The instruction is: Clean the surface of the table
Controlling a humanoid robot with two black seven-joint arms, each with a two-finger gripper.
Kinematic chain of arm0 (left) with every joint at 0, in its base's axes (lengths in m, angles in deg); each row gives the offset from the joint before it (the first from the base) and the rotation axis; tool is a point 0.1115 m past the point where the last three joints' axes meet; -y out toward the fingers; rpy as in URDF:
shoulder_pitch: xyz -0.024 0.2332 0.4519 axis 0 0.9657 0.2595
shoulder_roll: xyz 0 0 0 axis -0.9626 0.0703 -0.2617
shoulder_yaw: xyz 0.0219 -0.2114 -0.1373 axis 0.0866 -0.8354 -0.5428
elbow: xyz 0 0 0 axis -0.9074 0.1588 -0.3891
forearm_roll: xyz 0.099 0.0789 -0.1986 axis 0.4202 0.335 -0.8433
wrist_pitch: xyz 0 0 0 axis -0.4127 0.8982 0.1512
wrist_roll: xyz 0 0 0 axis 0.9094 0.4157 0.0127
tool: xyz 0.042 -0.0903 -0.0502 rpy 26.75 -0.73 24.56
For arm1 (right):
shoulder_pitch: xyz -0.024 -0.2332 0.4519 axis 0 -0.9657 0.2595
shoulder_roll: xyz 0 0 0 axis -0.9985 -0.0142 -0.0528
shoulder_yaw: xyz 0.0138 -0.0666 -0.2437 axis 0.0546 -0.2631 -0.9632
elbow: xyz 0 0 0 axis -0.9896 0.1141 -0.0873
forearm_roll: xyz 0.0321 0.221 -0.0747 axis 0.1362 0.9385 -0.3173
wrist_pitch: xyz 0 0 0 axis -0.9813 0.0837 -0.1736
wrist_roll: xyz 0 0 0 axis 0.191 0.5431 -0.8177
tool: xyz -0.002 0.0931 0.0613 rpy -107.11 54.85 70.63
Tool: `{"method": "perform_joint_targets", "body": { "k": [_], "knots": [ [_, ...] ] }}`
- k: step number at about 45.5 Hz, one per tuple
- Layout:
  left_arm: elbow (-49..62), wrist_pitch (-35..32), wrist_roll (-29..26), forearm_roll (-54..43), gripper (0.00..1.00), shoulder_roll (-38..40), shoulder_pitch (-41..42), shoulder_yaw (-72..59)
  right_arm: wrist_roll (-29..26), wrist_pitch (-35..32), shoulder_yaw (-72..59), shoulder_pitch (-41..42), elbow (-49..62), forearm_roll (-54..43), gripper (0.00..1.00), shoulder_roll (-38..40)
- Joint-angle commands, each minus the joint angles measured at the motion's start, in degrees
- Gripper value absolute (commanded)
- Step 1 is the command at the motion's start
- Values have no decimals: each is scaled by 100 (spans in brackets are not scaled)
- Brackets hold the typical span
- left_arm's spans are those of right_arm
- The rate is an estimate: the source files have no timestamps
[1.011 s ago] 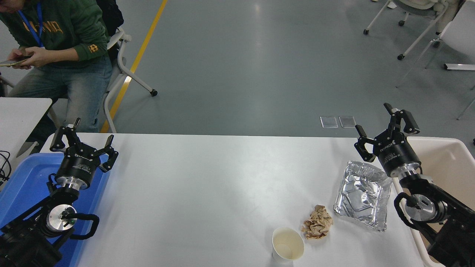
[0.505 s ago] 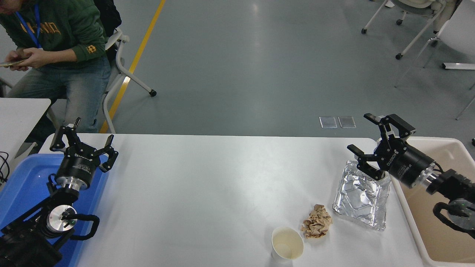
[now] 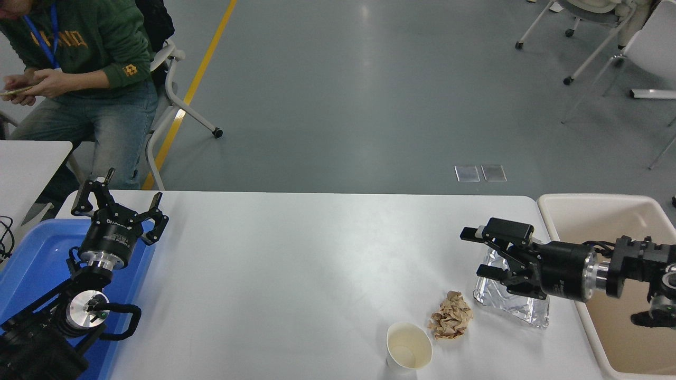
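The wide matte white worktop point(image 3: 296, 274) fills the foreground, where the right gripper point(image 3: 478, 252), fingers spread and empty, hangs over a crumpled silver foil tray point(image 3: 520, 309) beside a brown paper wad point(image 3: 450, 323) and a white paper cup point(image 3: 409, 345).

1. On the table point(image 3: 296, 274), near front edge: cup point(image 3: 409, 345), wad of paper point(image 3: 451, 322) just right of it, foil tray point(image 3: 520, 309) further right.
2. Right gripper point(image 3: 478, 252) above foil tray.
3. Bin point(image 3: 628, 295) right of table.
4. Left gripper point(image 3: 119, 203) over tray point(image 3: 31, 264) at left.
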Motion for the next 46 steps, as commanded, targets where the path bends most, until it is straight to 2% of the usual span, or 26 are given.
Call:
{"method": "perform_joint_targets", "body": {
  "k": [1, 7, 14, 22, 30, 36, 39, 46],
  "knots": [
    [0, 0, -1, -1, 99, 0, 0, 0, -857, 53, -1588, 2038, -59, -230, 99, -584],
    [0, 0, -1, -1, 99, 0, 0, 0, -1297, 53, -1650, 2259, -77, -317, 99, -927],
    [0, -9, -1, -1, 99, 0, 0, 0, -1649, -9, -1886, 2399, -235, -1187, 99, -1191],
    [0, 0, -1, -1, 99, 0, 0, 0, -1711, -289, -2098, 2408, -349, -1908, 99, -1243],
    [0, 0, -1, -1, 99, 0, 0, 0, -1684, -1291, -2072, 2399, -411, -1856, 98, -1200],
    [0, 0, -1, -1, 99, 0, 0, 0, -1702, -1687, -1958, 2373, -464, -1075, 99, -989],
    [0, 0, -1, -1, 99, 0, 0, 0, -1702, -1758, -1861, 2250, -464, -758, 99, -989],
    [0, 0, -1, -1, 99, 0, 0, 0, -1702, -1758, -1458, 1654, -411, -775, 99, -997]
  ]
}}
